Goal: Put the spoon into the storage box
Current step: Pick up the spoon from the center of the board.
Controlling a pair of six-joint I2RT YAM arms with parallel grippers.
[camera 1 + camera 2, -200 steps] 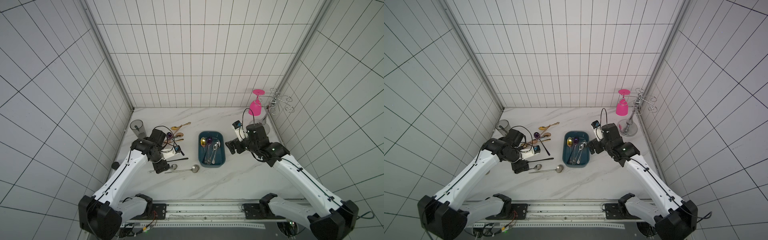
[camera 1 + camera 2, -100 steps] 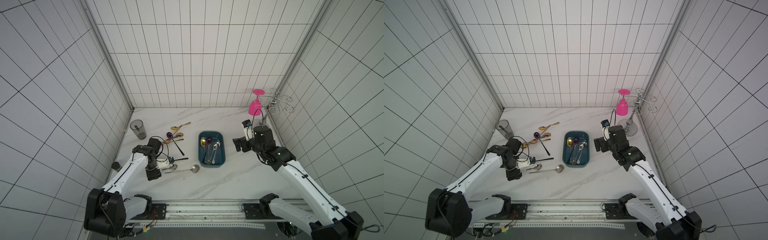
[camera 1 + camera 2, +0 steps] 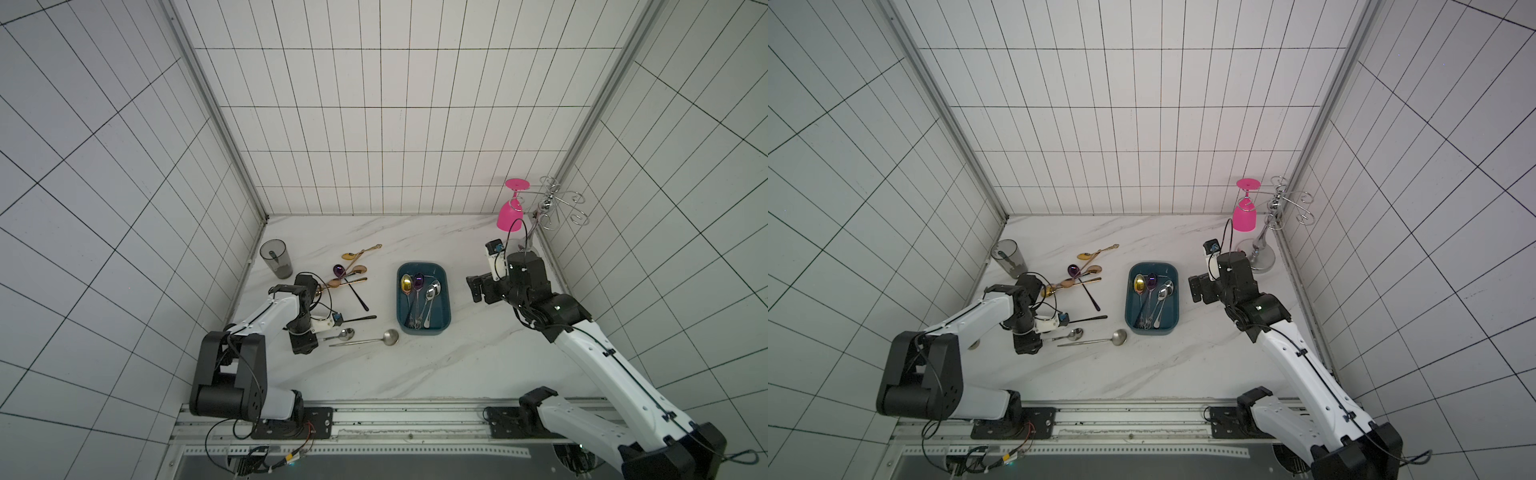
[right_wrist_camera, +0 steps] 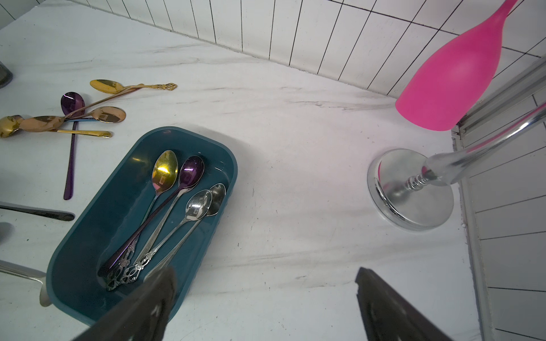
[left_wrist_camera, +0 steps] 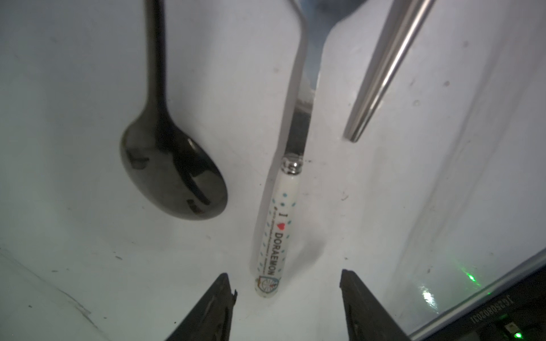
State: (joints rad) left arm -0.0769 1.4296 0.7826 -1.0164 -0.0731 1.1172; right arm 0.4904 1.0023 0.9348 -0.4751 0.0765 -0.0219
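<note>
A small spoon point(image 3: 345, 333) with a white printed handle point(image 5: 273, 236) lies on the marble near the front left. My left gripper point(image 3: 302, 344) points down at the handle's end. In the left wrist view that gripper point(image 5: 288, 283) is open, and its fingertips point(image 5: 221, 295) stand on either side of the handle's tip without touching it. The teal storage box point(image 3: 448, 309) sits mid-table and holds several spoons. My right gripper point(image 3: 476, 289) hovers open just right of the box, with nothing between its jaws in the right wrist view point(image 4: 265, 274).
A black spoon point(image 5: 174, 183) and a steel ladle point(image 3: 368, 340) flank the white-handled spoon. Gold and purple spoons point(image 3: 347, 274) are piled behind it, and a smoky cup point(image 3: 275, 258) stands at the left wall. A pink glass point(image 3: 510, 212) hangs on a chrome rack point(image 3: 1260, 255) at the back right.
My left arm has pulled back toward the front left and come down over the spoon's handle, its jaws narrowing. My right gripper has drifted right, away from the box.
</note>
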